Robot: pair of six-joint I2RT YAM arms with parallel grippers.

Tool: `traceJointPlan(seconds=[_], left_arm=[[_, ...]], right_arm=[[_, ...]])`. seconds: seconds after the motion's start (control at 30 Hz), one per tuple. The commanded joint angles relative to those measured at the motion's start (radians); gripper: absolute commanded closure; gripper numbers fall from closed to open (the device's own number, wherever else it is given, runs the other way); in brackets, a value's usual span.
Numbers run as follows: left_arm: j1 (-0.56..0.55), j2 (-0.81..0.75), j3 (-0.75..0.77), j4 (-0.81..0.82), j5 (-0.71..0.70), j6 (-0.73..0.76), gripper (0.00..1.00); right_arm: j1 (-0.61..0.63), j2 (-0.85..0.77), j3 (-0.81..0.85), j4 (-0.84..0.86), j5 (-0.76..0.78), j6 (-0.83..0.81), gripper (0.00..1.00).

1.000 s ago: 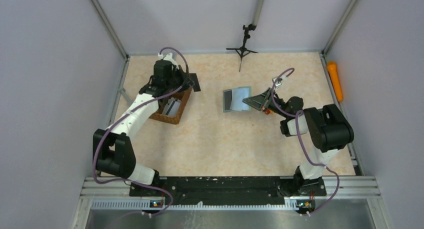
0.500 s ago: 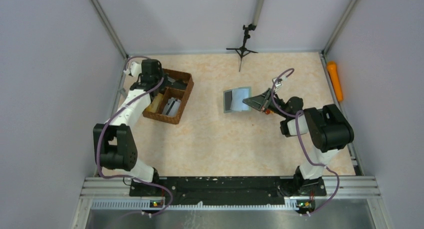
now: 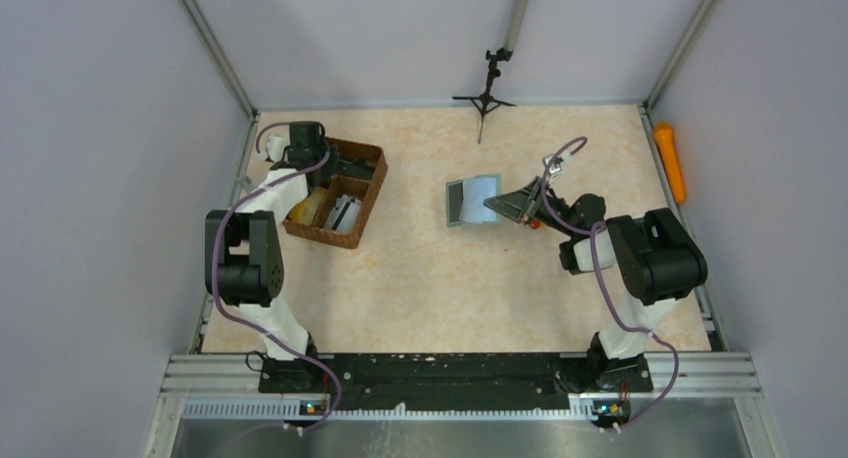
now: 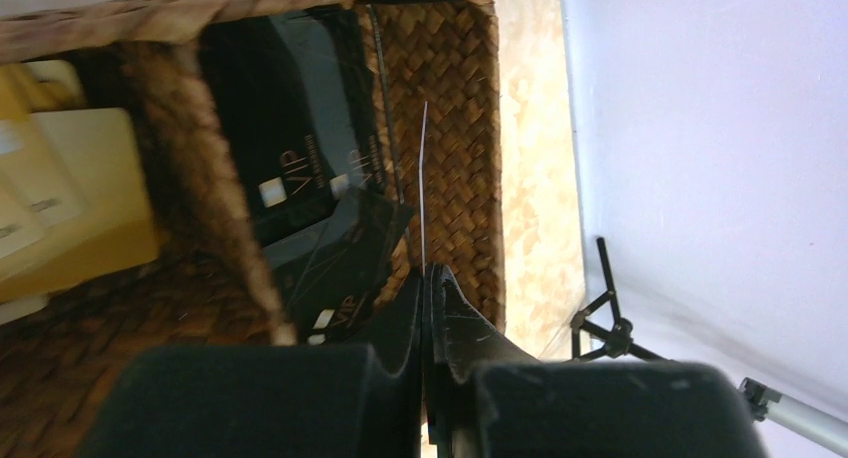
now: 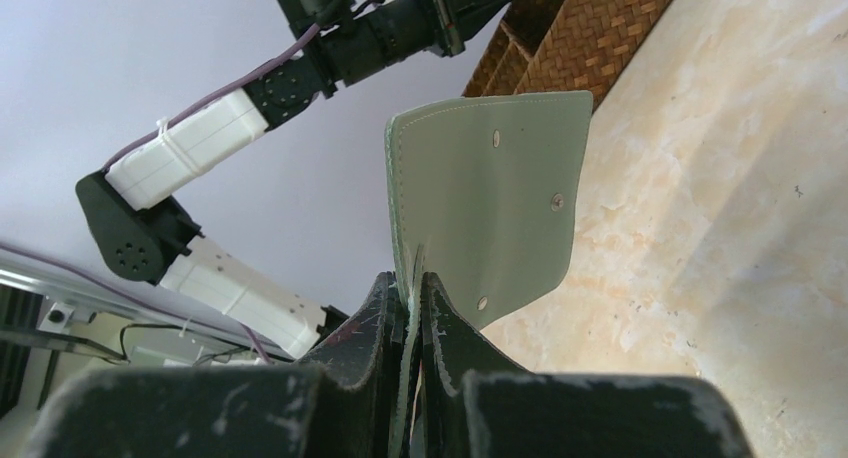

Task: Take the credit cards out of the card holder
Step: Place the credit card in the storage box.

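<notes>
Card holder [image 5: 490, 198] pinched in right claw [image 5: 412, 283] (left claw [image 4: 428, 278] fully closed)

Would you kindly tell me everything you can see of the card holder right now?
The card holder is a flat grey-green wallet, leather-like, with a stitched edge and three small metal studs outside. It looks open, blue-grey inside facing the top camera. The right gripper is shut on one edge, holding it near the middle of the table, right of the wicker tray; whether it touches the table cannot be told.
</notes>
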Motion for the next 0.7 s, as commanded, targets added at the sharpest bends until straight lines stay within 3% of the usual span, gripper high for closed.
traceJointPlan(seconds=[0.0,0.13,0.33,0.53,0.67], left_arm=[[0.008,0.072,0.077,0.142,0.043,-0.043,1.00],[0.008,0.115,0.104,0.147,0.031,-0.071,0.98],[0.008,0.085,0.102,0.109,0.028,-0.053,0.49],[0.010,-0.086,0.012,0.094,0.027,0.033,0.44],[0.008,-0.224,-0.035,0.051,0.142,0.194,0.39]], right_arm=[[0.016,0.017,0.022,0.111,-0.004,0.003,1.00],[0.017,0.031,0.024,0.133,-0.005,0.019,1.00],[0.020,0.050,0.027,0.149,-0.003,0.032,1.00],[0.025,0.051,0.032,0.144,-0.006,0.032,1.00],[0.027,0.045,0.031,0.151,-0.011,0.041,1.00]])
